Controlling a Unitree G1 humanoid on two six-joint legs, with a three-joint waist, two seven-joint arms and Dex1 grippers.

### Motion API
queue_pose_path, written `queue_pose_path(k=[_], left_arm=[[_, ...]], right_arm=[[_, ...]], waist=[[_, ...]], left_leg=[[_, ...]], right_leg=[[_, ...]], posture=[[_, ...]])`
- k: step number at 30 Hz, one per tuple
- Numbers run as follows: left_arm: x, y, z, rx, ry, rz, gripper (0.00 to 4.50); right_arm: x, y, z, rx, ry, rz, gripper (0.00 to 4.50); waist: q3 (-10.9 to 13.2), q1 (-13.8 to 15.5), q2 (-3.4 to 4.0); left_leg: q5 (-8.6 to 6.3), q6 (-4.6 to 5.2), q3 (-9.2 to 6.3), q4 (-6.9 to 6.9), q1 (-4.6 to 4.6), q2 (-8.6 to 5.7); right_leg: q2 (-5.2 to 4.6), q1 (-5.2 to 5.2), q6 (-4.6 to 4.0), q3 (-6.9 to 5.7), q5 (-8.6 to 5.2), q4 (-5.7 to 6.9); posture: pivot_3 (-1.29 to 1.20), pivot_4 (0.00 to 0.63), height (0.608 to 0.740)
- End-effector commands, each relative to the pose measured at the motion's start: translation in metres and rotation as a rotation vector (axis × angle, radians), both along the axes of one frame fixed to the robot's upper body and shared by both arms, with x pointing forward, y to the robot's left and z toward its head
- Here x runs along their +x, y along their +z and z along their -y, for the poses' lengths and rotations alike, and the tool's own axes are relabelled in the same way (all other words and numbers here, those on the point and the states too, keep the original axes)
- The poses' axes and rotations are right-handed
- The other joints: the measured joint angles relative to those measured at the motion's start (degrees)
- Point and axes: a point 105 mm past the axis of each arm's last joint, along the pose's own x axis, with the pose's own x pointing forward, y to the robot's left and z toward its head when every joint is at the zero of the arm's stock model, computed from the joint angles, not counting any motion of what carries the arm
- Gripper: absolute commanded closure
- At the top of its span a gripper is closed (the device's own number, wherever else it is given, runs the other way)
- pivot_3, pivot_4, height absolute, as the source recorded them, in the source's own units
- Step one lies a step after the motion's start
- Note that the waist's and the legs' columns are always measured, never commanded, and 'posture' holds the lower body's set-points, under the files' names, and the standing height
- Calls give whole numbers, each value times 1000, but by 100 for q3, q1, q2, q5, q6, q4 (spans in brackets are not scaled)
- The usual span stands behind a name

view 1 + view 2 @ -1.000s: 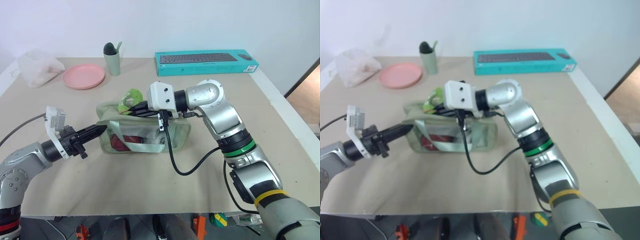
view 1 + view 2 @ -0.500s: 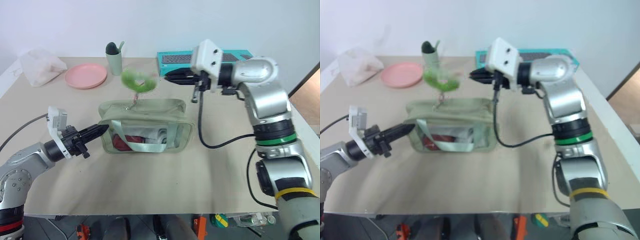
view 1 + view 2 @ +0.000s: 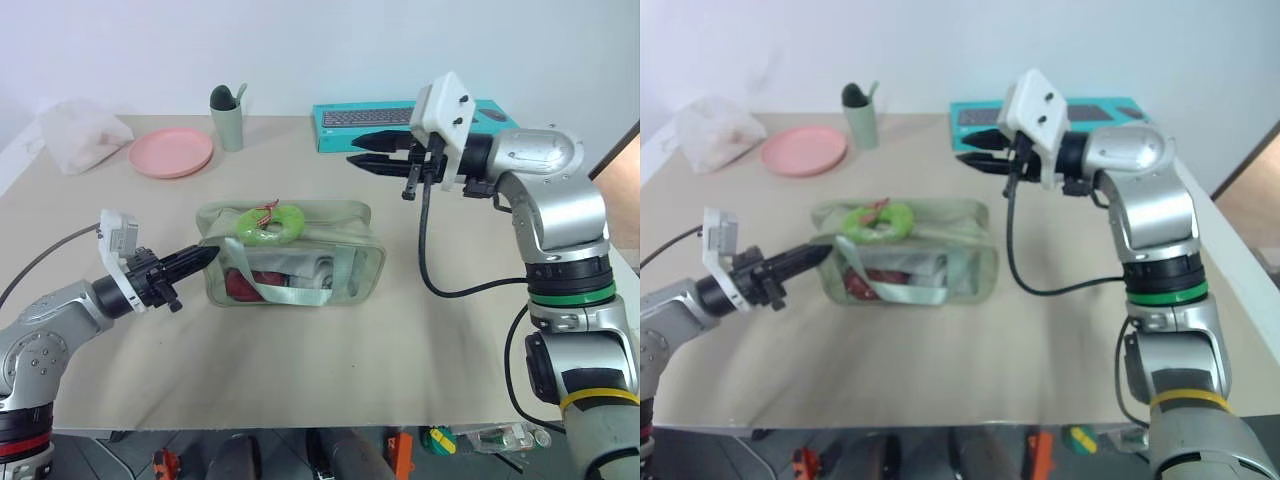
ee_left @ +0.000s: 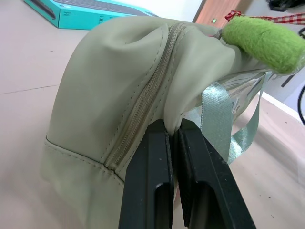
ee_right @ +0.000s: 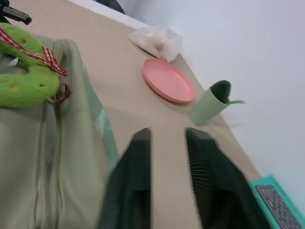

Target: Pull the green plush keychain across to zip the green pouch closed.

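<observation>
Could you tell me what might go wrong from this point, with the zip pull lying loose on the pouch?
The green plush keychain lies on top of the green pouch, near its left end, while the right gripper is open and up above the table, so the zip may be unfinished. The left gripper pinches only a fold of fabric, which could slip on a re-pull.

Both arms are showing rounded silver-grey metal shells. The right arm is wearing a green band below its upper segment and a yellow band lower down, while a red band is ringing the left arm's base. Each wrist is carrying a white boxy camera housing, with a black cable looping away. The right gripper (image 3: pixel 365 149) and left gripper (image 3: pixel 205 256) are ending in black tapered fingers.
</observation>
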Motion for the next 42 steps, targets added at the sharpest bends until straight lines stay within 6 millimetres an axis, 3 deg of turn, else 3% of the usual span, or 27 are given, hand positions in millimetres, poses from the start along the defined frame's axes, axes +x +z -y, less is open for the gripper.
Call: queue_pose_path(k=[1,3,7,10,13,18,27,34,37,42], left_arm=[[0,-4,5,8,-14,-11,4500],[0,-4,5,5,-11,-12,4500],[2,-5,4,-2,-2,-11,4500],[4,-6,5,-5,1,-11,4500],[4,-6,6,-9,-3,-12,4500],[5,-6,8,-12,-10,-13,4500],[5,-5,9,-15,-14,-12,4500],[3,-7,9,-18,-5,-16,4500],[3,-7,8,-19,-3,-15,4500],[3,-8,8,-20,1,-15,4500]], right_arm=[[-18,26,-23,20,83,89,1815],[-31,25,-36,7,167,81,1163],[-59,27,-51,22,327,45,1163],[-81,34,-48,55,443,-24,1163],[-97,21,-47,-8,519,-45,1163],[-88,-11,-57,-152,454,10,1163],[-62,-24,-72,-205,362,101,1163],[-56,-34,-74,-239,366,108,1163],[-55,-36,-73,-236,371,98,1928],[-53,-39,-72,-232,374,81,3701]], waist=[[0,7,0],[0,7,0],[0,72,0],[0,116,0],[0,121,0],[0,120,0],[-1,122,-2],[-1,122,-2],[-1,122,-2],[-1,122,-2]], left_leg=[[0,0,-1,0,-2,-1],[0,0,0,0,-2,-1],[0,0,-6,-1,-3,0],[0,0,-6,1,-3,0],[0,0,-6,2,-3,0],[0,1,-6,2,3,2],[2,3,-7,2,0,2],[2,3,-5,2,-1,2],[2,3,-8,3,0,2],[2,3,-8,2,1,2]], right_leg=[[-1,-1,1,0,-1,0],[-2,-2,1,3,-1,-1],[-1,-1,3,-5,-3,-1],[-1,0,3,-6,-2,-1],[-1,0,3,-7,-2,-1],[2,2,4,-8,-2,-1],[1,1,6,-9,0,-1],[0,1,6,-6,0,-1],[1,2,6,-9,0,-1],[1,2,6,-9,0,-1]], posture=[[0,150,739],[0,150,739],[0,150,739],[0,150,739],[0,150,739],[0,150,739],[0,150,739],[0,150,739],[0,150,739],[0,150,739]])
